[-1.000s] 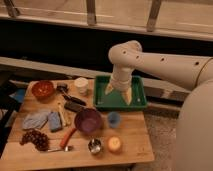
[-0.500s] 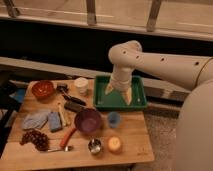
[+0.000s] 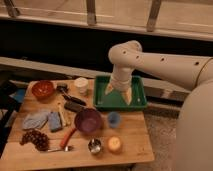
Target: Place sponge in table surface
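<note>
My gripper (image 3: pixel 119 93) hangs over the green tray (image 3: pixel 137 102) at the back right of the wooden table (image 3: pixel 132 135). It points down, with its two yellowish fingers (image 3: pixel 128 95) spread apart. I see nothing between them, only the tray's green floor. A small blue rectangular pad (image 3: pixel 54 121), possibly the sponge, lies on the table at the left next to a grey-blue cloth (image 3: pixel 34 120). It is far from the gripper.
On the table stand a red bowl (image 3: pixel 43 89), a white cup (image 3: pixel 81 85), a purple bowl (image 3: pixel 88 120), a small blue cup (image 3: pixel 114 119), a yellow round item (image 3: pixel 114 144), a metal cup (image 3: pixel 94 145), grapes (image 3: pixel 36 138) and dark utensils (image 3: pixel 70 100). A window ledge runs behind.
</note>
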